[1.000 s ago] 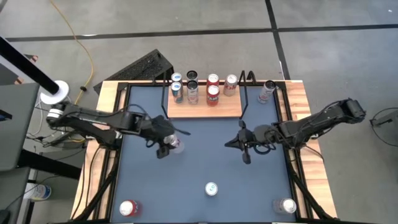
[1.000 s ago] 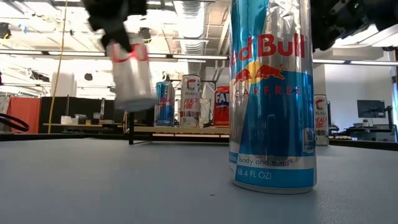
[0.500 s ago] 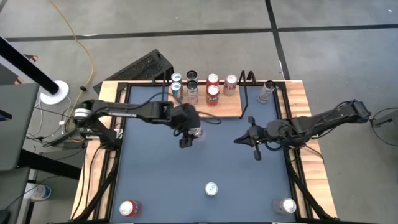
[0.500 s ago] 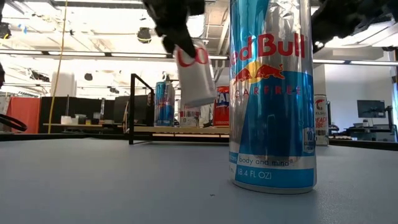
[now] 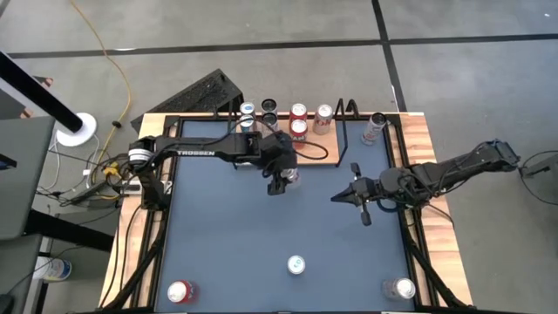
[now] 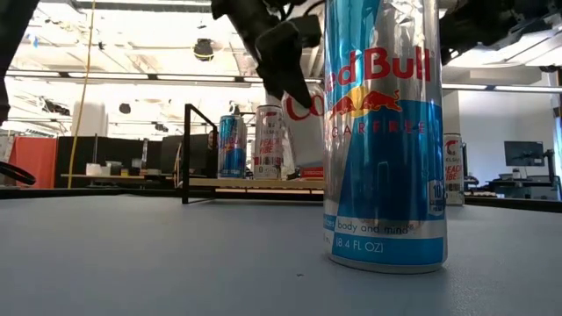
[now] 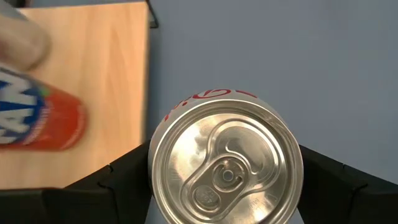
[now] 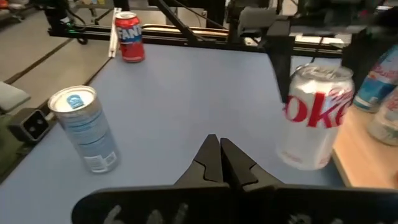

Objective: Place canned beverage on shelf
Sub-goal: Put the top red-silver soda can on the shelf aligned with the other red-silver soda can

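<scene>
A silver Diet Coke can (image 8: 311,118) hangs in the air just in front of the shelf (image 5: 318,150), a light-wood board with black wire side frames at the table's far edge. My left gripper (image 5: 281,180) is shut on it. In the low view the can (image 6: 303,132) shows partly behind a tall Red Bull can (image 6: 382,132). Several cans (image 5: 270,126) stand upright on the shelf's left part. My right gripper (image 8: 219,158) is shut and holds nothing; it hovers right of the can, near the table's right side. My left gripper pinches the can's side wall (image 7: 155,180) between its two fingers (image 7: 124,183), one on each side, near the can's top. The fingers slant down from above. The can is lifted clear of the table, slightly tilted, its top (image 7: 225,162) up.
On the table's near part stand the Red Bull can (image 5: 296,264), a red can (image 5: 179,290) and a silver can (image 5: 401,288). Another can (image 5: 375,127) sits right of the shelf's wire frame (image 5: 344,122). An orange Fanta can (image 7: 37,121) stands on the board near the held can.
My left gripper has carried the can toward the table's right and far edge, up to the shelf's front edge, rolling a little as it went; the can stays clear of the table. My right gripper has drawn back a little toward the right edge.
</scene>
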